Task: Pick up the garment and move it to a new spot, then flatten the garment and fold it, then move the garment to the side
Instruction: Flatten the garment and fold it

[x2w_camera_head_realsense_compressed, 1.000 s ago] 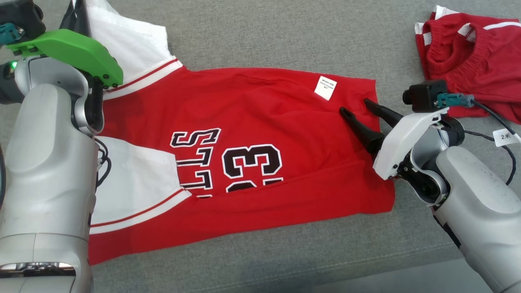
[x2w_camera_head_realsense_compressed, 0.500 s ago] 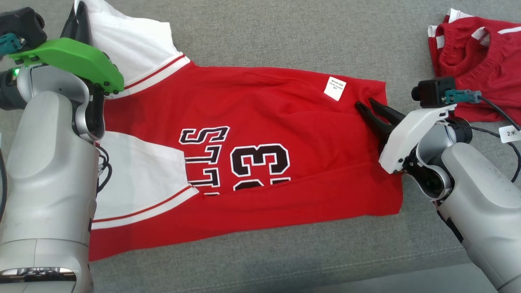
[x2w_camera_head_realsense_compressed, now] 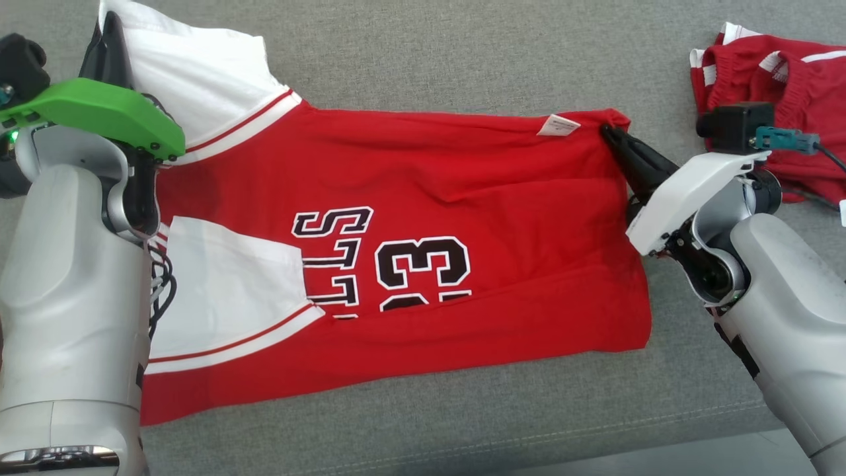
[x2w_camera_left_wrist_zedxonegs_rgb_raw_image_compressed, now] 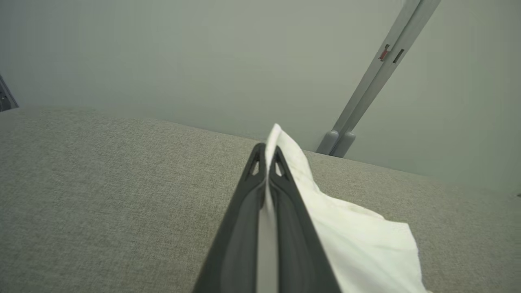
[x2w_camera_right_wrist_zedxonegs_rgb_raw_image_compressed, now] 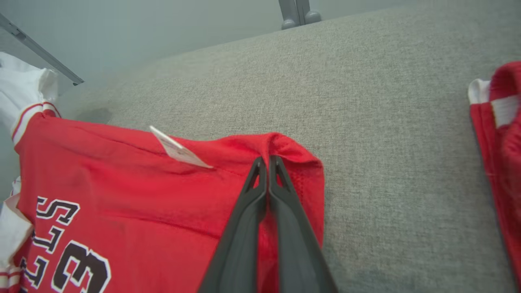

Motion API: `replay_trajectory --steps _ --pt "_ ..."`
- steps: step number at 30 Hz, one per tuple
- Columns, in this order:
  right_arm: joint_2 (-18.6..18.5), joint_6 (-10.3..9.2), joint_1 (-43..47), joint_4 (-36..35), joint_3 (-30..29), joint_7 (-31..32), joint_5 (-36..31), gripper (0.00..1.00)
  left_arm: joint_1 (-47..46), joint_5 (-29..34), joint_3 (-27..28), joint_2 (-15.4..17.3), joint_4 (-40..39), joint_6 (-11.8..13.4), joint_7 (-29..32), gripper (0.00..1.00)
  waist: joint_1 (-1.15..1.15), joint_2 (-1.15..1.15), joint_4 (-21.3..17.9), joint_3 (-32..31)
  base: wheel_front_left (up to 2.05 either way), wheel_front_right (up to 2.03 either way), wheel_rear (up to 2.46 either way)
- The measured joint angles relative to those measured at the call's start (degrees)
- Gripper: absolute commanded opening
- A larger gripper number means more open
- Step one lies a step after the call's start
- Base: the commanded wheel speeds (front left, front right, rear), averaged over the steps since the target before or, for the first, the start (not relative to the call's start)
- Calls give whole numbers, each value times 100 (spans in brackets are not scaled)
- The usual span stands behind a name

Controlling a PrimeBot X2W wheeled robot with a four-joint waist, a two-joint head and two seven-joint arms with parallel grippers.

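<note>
Head view, right claw [x2w_camera_head_realsense_compressed: 607, 129] nips jersey [x2w_camera_head_realsense_compressed: 429, 178] corner, left claw [x2w_camera_head_realsense_compressed: 111, 26] white edge (cushion [x2w_camera_head_realsense_compressed: 429, 59] beyond)

The red-and-white basketball jersey [x2w_camera_head_realsense_compressed: 462, 185] runs under the pale grey left forearm [x2w_camera_head_realsense_compressed: 73, 277] at 9 o'clock of the head view, so its edge there is hidden. A fold cuts off its black, white-outlined lettering [x2w_camera_head_realsense_compressed: 396, 264] at 6 o'clock. The small white label [x2w_camera_head_realsense_compressed: 558, 124], at the jersey's 1 o'clock, carries print too small to read. At 2 o'clock the second red garment with white trim [x2w_camera_head_realsense_compressed: 793, 79] is cut by the frame and partly covered by the black wrist camera [x2w_camera_head_realsense_compressed: 730, 125]. In the left wrist view the jersey's white sleeve [x2w_camera_left_wrist_zedxonegs_rgb_raw_image_compressed: 358, 236], pinched by the left gripper [x2w_camera_left_wrist_zedxonegs_rgb_raw_image_compressed: 266, 148], runs off at 5 o'clock.
</note>
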Motion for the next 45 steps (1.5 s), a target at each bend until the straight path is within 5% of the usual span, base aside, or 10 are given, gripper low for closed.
replay_trajectory --steps 15,30,45 --pt "-99 48 373 -94 -194 -292 290 0 561 -453 426 -23 -300 -129 -297 0 0 0 30 -400 0 0 0" --pt "-415 40 1774 -543 -59 -692 159 0 2521 -778 739 -198 -1006 -221 -465 0 0 0 260 -1032 0 0 0" --pt "-253 -264 2727 -515 249 -895 23 0 4094 -1118 790 -232 -1138 -114 -255 0 0 0 320 -1515 0 0 0"
